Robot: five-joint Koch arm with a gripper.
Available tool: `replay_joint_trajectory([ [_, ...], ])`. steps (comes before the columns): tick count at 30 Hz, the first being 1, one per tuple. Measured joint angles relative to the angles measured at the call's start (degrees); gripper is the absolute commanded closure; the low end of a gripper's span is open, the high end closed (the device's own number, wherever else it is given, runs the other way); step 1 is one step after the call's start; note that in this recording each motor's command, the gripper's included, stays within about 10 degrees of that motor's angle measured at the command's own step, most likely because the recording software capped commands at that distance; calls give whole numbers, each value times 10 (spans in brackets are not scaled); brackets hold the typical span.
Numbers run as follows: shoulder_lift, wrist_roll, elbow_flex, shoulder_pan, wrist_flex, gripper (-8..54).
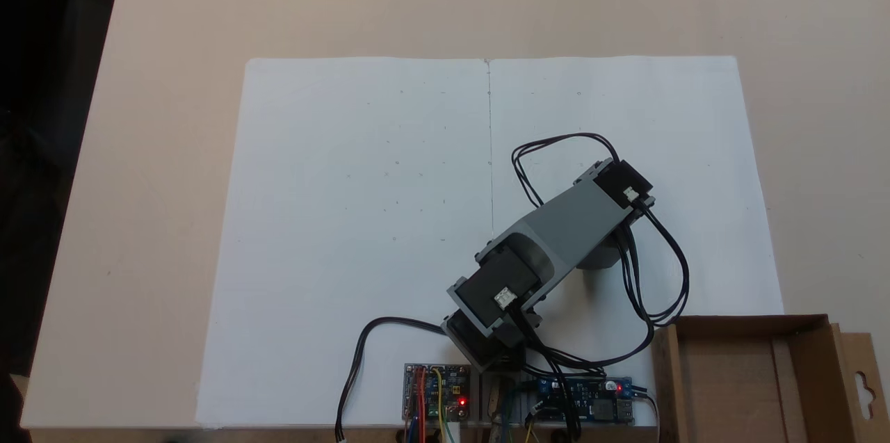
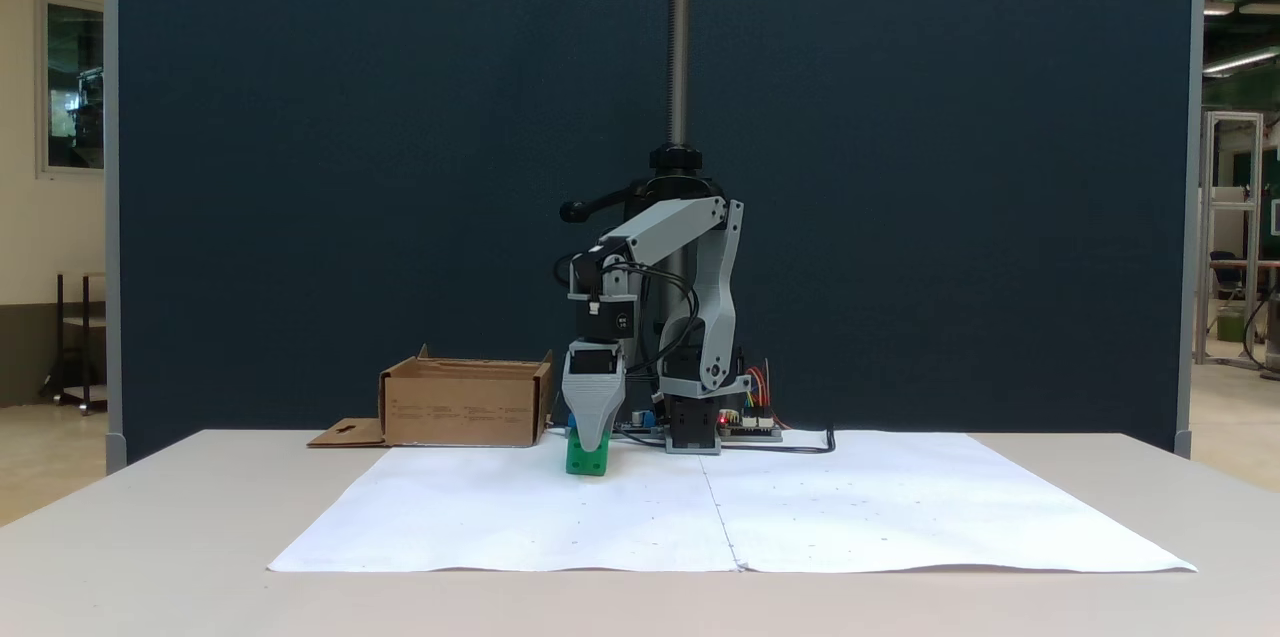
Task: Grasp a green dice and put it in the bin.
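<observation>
Side-on fixed view: your gripper (image 2: 591, 447) pointed straight down at the green dice (image 2: 587, 458), which sat on the white paper (image 2: 850, 507), directly under and at the fingertip. Only one grey jaw faced that camera, the other behind it, so I couldn't tell whether the claw was clamped on the dice or just parked over it. Dice bottom looked to be on the paper, not lifted, though that was hard to judge from that angle.

The relation that mattered: the bin (image 2: 465, 404) stood near the dice, to its left in that view, and further back by the base. In the top-down fixed view the bin (image 1: 806, 332) sat at lower right, cut off by the frame edge. There the arm (image 1: 556, 234) covered gripper and dice completely.
</observation>
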Motion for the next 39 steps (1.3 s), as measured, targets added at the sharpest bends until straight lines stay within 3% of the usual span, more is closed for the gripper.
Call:
replay_joint_trajectory([
  [20,23,0,62,0,-99,24],
  [33,-26,0,61,19,-146,25],
  [39,-33,0,61,19,-153,59],
])
